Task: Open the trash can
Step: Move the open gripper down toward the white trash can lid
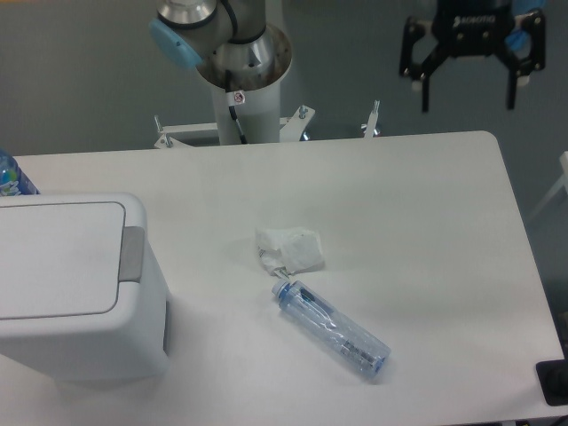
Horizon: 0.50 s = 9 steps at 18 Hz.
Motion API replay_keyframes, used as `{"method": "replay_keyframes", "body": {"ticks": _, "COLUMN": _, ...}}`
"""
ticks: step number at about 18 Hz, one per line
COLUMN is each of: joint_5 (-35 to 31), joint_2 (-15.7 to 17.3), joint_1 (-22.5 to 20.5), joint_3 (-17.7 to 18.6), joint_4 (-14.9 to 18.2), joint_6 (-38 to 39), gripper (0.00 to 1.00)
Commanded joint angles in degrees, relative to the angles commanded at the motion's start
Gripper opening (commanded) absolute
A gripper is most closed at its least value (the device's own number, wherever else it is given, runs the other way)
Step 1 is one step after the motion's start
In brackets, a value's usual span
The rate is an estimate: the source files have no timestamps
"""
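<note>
Trash can (75, 288) at table's (426, 222) left edge, lid flat and closed, grey push tab (132, 254) facing centre, reachable. Crumpled tissue (289, 248) and lying plastic bottle (330, 329) mid-table. Gripper (469, 96) high far right, fingers spread, empty, well apart from can.

— What colours show on the bin (80, 293)?
— White all over, with a grey tab (132, 254) at the lid's edge.
— And the table (426, 222)?
— White too. The tissue (290, 248) on it is white; the bottle (331, 329) is clear with a blue neck and a dark patch near its far end.
— The arm?
— Its base (241, 62) is silver-grey with a light blue cap (173, 44). The gripper (468, 89) is black, blue at its top.
— Anything else?
— A blue bottle top (12, 176) at the left edge; grey floor (80, 80).
</note>
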<state>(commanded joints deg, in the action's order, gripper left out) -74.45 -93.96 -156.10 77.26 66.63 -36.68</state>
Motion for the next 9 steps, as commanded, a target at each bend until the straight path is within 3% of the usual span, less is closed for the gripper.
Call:
{"method": "replay_keyframes", "body": {"ticks": 4, "joint_5": 0.62, "joint_2": -0.97, "joint_1": 2.37, "joint_3": 0.09, "joint_4": -0.27, "joint_6": 3.10, "gripper": 1.00}}
{"method": "replay_keyframes", "body": {"ticks": 9, "joint_5": 0.62, "joint_2": -1.23, "joint_1": 8.26, "joint_3": 1.84, "joint_4": -0.27, "joint_6": 8.18, "gripper": 1.00}}
